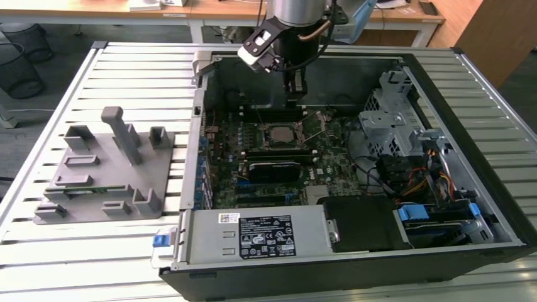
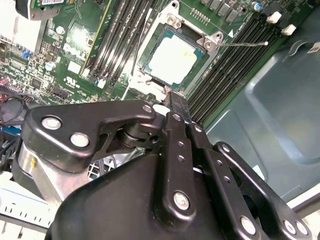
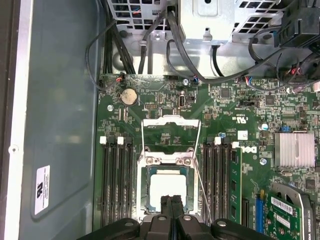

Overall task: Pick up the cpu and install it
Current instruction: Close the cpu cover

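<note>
- Gripper [image 2: 175,97], black linkage arms and bolted joints, sits closest in both wrist views [image 3: 171,201]. Jaws clenched, the two fingers pressed flat against each other, nothing between them.
- Fingertips [image 3: 166,206] line up over the near edge of the cpu. In the exterior view the gripper [image 1: 292,99] hangs above the board, apart from the chip.
- Cpu [image 2: 172,59] lies flat in its socket, pale metal top facing up, seated square within the frame [image 3: 167,190]. In the exterior view it is at mid-board [image 1: 281,134].
- Load plate [image 3: 171,121] swung open, standing up on the far side of the socket.
- Wire lever [image 2: 242,44] released, angled out to one side of the socket.
- Memory slots [image 3: 116,185] run in black rows on both sides of the socket.
- Motherboard [image 3: 235,105], green, carries a coin cell [image 3: 129,96] beyond the load plate and a finned heat sink [image 3: 294,149] off to the side.
- Black cables [image 3: 200,70] loop over the board's far edge.
- Metal drive cage [image 3: 207,20] sits beyond the cables; in the exterior view it is at the exterior view's right [image 1: 390,113].
- Computer case [image 1: 470,75] lies open on its side; power supply [image 1: 260,233] fills its nearest corner in the exterior view.
- Slatted table [image 1: 134,69] carries the case.
- Grey fixture [image 1: 109,170] with upright posts stands on the table at the exterior view's left, well apart from the gripper.
</note>
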Robot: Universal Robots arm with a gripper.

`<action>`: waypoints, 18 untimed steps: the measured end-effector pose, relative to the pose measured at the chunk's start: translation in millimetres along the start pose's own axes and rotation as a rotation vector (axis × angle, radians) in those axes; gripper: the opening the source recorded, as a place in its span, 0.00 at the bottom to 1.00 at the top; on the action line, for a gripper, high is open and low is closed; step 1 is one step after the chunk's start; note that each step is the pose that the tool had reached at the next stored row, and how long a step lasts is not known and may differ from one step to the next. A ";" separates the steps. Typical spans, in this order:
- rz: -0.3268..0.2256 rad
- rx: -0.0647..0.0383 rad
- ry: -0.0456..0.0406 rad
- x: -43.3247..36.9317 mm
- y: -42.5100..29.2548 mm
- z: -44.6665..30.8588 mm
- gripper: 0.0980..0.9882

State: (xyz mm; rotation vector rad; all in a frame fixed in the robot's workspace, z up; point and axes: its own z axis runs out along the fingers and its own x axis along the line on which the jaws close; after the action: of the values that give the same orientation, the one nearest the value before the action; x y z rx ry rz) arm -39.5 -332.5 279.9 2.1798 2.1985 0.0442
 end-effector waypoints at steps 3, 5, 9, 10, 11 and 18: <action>0.000 0.000 0.0000 0.1 1.9 0.1 0.01; 0.000 0.000 0.0000 0.2 3.4 0.2 0.01; 0.000 0.000 0.0000 0.4 6.0 0.3 0.01; 0.000 0.000 0.0000 0.5 6.5 0.3 0.01; 0.000 0.000 0.0000 0.6 7.0 0.4 0.01; 0.000 0.000 0.0000 1.3 11.0 0.6 0.01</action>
State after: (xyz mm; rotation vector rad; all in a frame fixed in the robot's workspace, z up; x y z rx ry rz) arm -28.5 -331.1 279.8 2.1798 2.1985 0.0442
